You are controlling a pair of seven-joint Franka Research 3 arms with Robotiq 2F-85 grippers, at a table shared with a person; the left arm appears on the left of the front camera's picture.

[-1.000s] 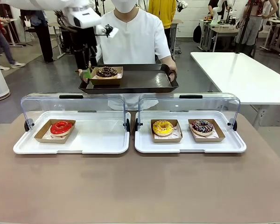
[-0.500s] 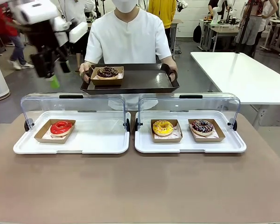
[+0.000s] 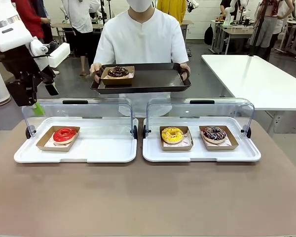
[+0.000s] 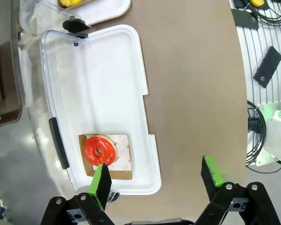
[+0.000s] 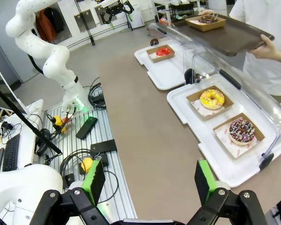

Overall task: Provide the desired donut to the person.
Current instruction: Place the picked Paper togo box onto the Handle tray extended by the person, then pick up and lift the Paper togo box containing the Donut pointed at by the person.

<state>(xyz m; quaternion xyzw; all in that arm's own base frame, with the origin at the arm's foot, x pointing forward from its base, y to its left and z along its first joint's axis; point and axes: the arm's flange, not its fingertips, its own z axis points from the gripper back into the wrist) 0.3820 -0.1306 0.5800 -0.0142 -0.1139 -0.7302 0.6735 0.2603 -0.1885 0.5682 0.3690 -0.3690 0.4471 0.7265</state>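
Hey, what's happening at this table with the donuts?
A person in a white T-shirt holds a dark tray carrying a boxed chocolate donut. The left gripper hovers open and empty by the left display case, which holds a red donut. The right gripper is open too. A yellow donut and a sprinkled donut sit in the right case.

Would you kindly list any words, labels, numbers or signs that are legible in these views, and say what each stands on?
None can be read.
The paper liner under the red donut carries small reddish printed marks, which are too small and blurred to read.
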